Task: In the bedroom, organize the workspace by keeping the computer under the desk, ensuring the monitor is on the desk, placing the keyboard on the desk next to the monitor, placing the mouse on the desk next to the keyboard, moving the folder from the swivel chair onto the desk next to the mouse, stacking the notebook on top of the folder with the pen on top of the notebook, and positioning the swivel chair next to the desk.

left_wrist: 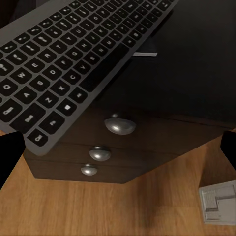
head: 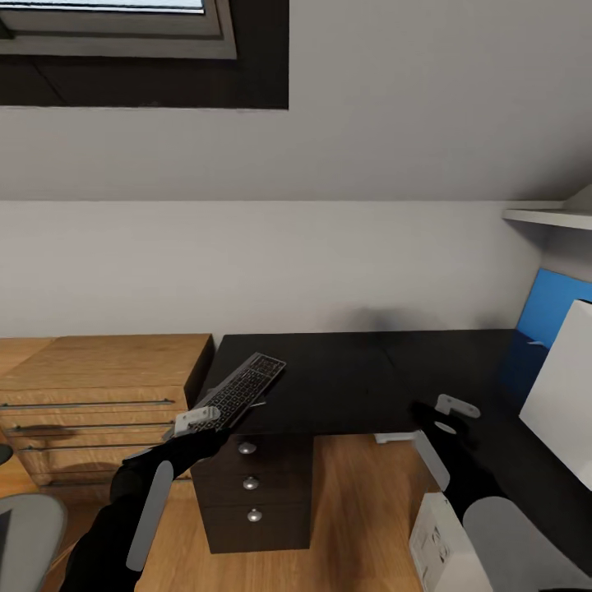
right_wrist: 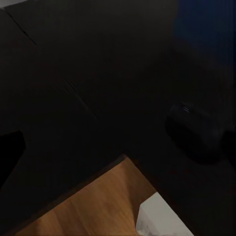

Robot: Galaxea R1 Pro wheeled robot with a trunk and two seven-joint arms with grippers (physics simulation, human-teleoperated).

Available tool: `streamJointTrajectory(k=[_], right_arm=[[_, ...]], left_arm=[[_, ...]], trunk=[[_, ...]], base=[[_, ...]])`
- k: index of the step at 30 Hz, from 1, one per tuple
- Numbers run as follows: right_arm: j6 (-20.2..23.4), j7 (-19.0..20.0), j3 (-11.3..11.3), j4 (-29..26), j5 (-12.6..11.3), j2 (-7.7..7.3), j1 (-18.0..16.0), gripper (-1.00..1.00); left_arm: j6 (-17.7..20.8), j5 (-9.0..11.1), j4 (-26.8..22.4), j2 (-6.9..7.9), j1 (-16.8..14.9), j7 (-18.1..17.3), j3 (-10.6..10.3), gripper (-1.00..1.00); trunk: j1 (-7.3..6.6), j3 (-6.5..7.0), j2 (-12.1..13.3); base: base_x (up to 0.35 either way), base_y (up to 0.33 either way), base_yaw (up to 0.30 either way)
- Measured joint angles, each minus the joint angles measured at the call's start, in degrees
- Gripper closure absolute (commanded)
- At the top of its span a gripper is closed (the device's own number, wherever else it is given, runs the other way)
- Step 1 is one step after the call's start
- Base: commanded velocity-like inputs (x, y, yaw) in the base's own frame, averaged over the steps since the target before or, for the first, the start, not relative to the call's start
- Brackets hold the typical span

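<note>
At the far left of the head view, the grey seat edge of the swivel chair [head: 25, 534] shows low in the corner. Behind it stands a light wooden dresser [head: 99, 395] against the wall. The left gripper [head: 197, 421] is open at the near end of the keyboard [head: 242, 390], which hangs tilted over the left front edge of the black desk [head: 345, 378], its far end above the desktop. In the left wrist view the keyboard [left_wrist: 73, 54] slants above the desk's 3 drawer knobs [left_wrist: 119, 125].

Further right, the right gripper [head: 454, 411] hovers over the desk's front right part; whether its fingers are spread or closed cannot be told. A dark mouse [right_wrist: 194, 132] lies on the desk just beside it. Below, the white computer [head: 440, 543] stands on the wooden floor [head: 353, 510].
</note>
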Motion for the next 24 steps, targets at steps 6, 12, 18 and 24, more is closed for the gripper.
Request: streamJointTrajectory(k=[6,12,18,24], right_arm=[[-0.20,-0.01,-0.02,1.36,-0.06,-2.02,-0.93,-1.00],[-0.18,-0.02,-0.22,3.73,-0.35,-4.01,-2.13,-1.00],[-0.43,0.16,-1.17,9.42,-0.57,-5.58,-5.07,-1.00],[-2.21,0.97,-1.87,12.37,-0.64,-6.47,-6.75,-1.00]], left_arm=[[0.00,0.00,0.00,0.00,0.00,-0.06,0.00,-1.00],[0.00,0.00,0.00,0.00,0.00,-0.08,0.00,-1.00],[0.00,0.00,0.00,-0.03,0.00,-0.08,0.00,-1.00],[0.00,0.00,0.00,-0.07,0.00,-0.08,-0.03,-1.00]], trunk=[[0.00,0.00,0.00],[0.00,0.00,0.00],[0.00,0.00,0.00],[0.00,0.00,0.00]], base=[[0.000,0.000,0.000],[0.000,0.000,0.000],[0.000,0.000,0.000],[0.000,0.000,0.000]])
